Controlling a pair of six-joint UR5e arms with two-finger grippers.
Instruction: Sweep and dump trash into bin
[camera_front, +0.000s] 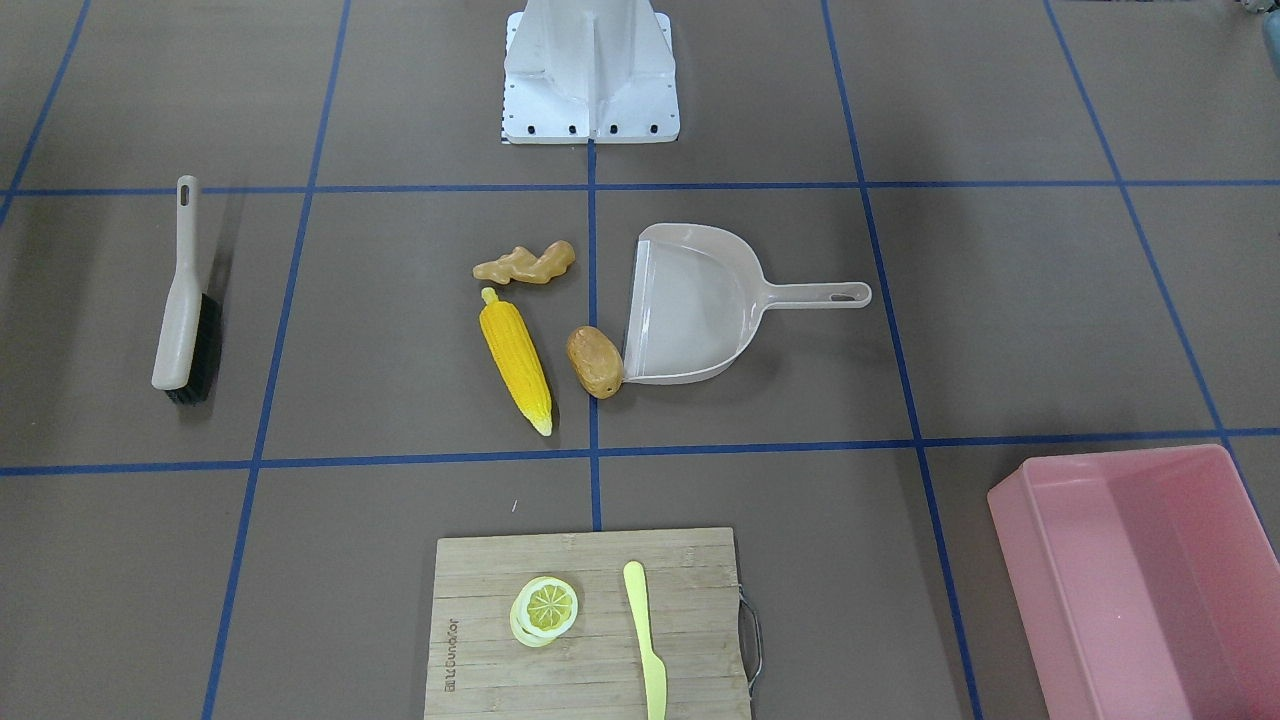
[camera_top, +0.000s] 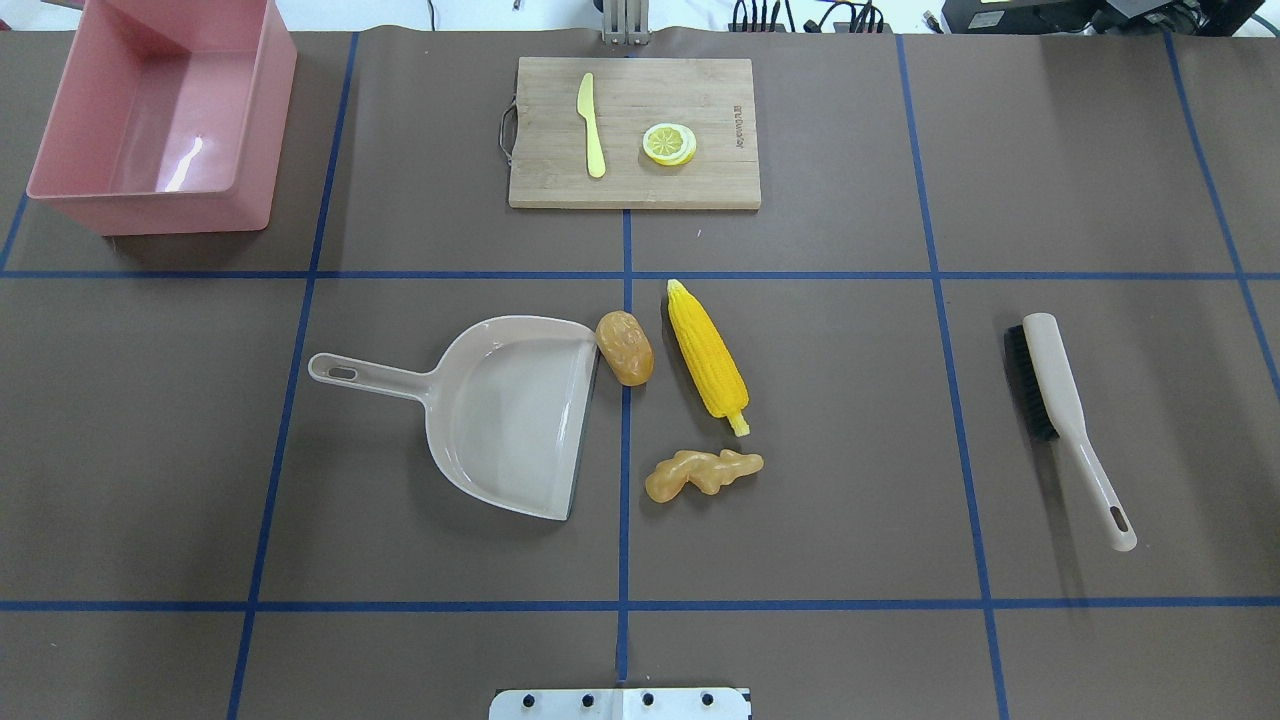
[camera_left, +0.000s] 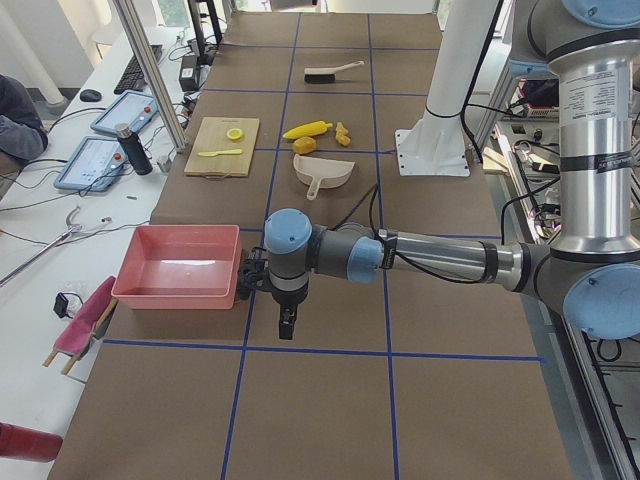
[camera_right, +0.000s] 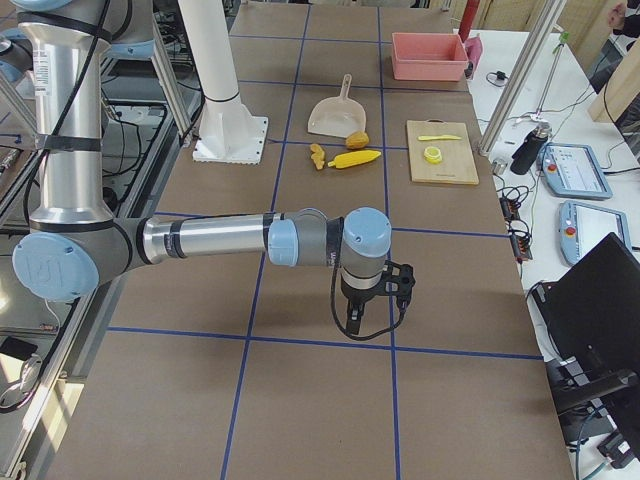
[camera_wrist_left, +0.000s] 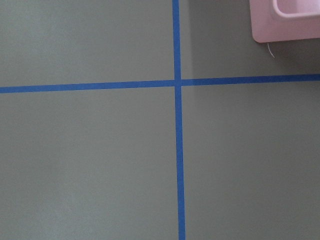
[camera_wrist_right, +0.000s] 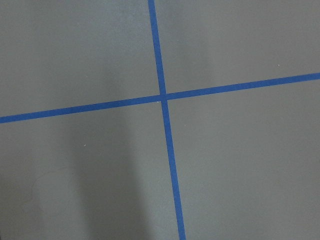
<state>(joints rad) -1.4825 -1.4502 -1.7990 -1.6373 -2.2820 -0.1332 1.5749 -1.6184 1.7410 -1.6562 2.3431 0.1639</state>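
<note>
The brown table (camera_top: 850, 480), gridded with blue tape (camera_top: 800, 275), carries a dustpan (camera_top: 505, 420), a potato (camera_top: 625, 347) at its lip, a corn cob (camera_top: 706, 355), a ginger root (camera_top: 702, 473), a brush (camera_top: 1060, 400), a wooden board (camera_top: 560, 185) and a pink tub (camera_top: 150, 213).

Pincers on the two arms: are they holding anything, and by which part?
Nothing is held. The left pincer and right pincer hang over the table; brush and dustpan lie untouched.

Seen from overhead, bare table (camera_top: 860, 420) lies open at 3 o'clock of the corn cob (camera_top: 706, 358), as far as the brush (camera_top: 1060, 410); the potato (camera_top: 625, 347) touches the lip of the dustpan (camera_top: 500, 420), leaving a narrow gap to the corn; the ginger root (camera_top: 703, 472) crowds the corn's 6 o'clock end; the bin (camera_top: 150, 212) sits well apart at the dustpan's 10 o'clock.
</note>
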